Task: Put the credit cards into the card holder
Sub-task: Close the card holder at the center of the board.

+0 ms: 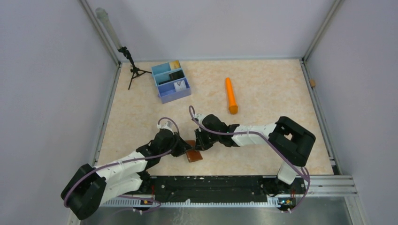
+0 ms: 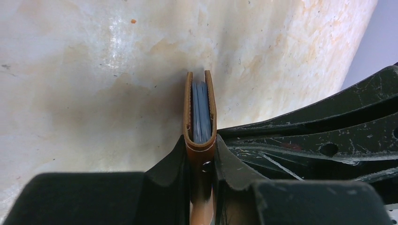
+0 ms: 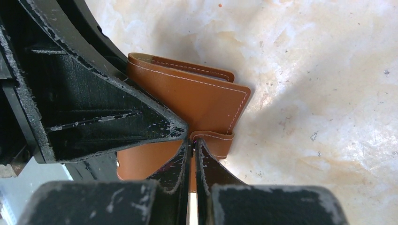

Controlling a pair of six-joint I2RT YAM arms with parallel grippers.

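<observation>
Near the table's (image 1: 263, 93) front edge, 2 black grippers meet on 1 smooth brown leather card holder (image 2: 201, 152). The left gripper (image 2: 201, 140) clamps its stitched fold, and the right gripper (image 3: 193, 143) is pinched on its snap tab (image 3: 212, 139). Thin grey-blue plastic sleeves (image 2: 201, 112) stand inside, count unclear. Farther back, 1 blue 3-compartment plastic tray (image 1: 174, 97) holds 3 cards, with 1 orange cylinder (image 1: 231, 95) to its right.

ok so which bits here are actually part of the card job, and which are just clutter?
Job:
- card holder, clamped by left gripper and right gripper
- grey-blue plastic sleeves inside it
- tan-gold card, black card, white card, all in the blue tray

Lying about:
- orange cylinder
- small tripod
</observation>
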